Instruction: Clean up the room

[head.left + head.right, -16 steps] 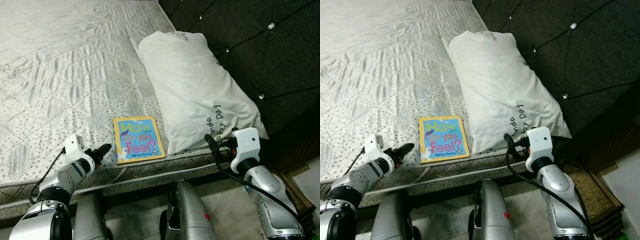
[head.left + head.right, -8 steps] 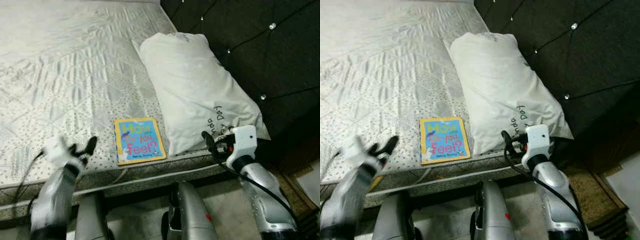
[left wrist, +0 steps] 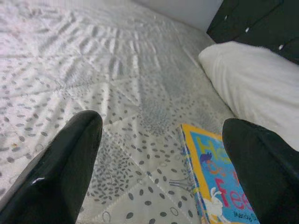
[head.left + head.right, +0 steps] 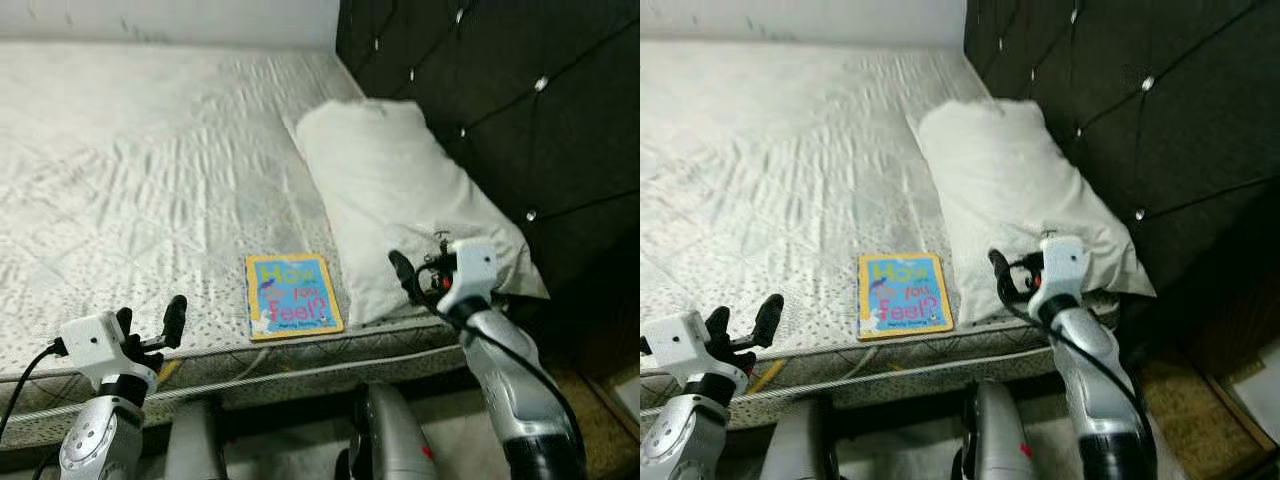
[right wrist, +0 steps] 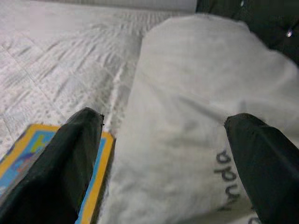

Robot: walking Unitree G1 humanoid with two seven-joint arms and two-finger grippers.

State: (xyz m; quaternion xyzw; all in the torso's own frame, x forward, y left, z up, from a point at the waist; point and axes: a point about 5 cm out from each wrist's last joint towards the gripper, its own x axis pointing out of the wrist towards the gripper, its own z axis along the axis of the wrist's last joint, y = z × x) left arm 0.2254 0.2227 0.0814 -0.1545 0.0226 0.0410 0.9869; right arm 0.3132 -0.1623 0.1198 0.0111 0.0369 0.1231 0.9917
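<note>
A blue and yellow children's book [image 4: 292, 296] lies flat near the front edge of the bed [image 4: 150, 150], just left of a white pillow [image 4: 400, 200]. My left gripper [image 4: 150, 323] is open at the mattress edge, left of the book, with nothing between its fingers [image 3: 60, 172]. In the left wrist view the book [image 3: 219, 186] lies ahead toward one finger, with the pillow [image 3: 252, 79] beyond it. My right gripper [image 4: 412, 278] is open at the pillow's near corner. In the right wrist view, the pillow [image 5: 196, 116] is straight ahead and the book's corner [image 5: 46, 158] sits beside one finger.
A dark tufted headboard [image 4: 500, 80] rises behind the pillow on the right. The quilted mattress stretches bare to the left and back. My own legs [image 4: 390, 440] stand against the bed frame. A dark gap and some floor [image 4: 1200, 390] lie to the right of the bed.
The camera has tilted up and shows more of the bed. My left arm has swung and lifted, its fingers now pointing up at the mattress edge. My right gripper rose towards the pillow's corner.
</note>
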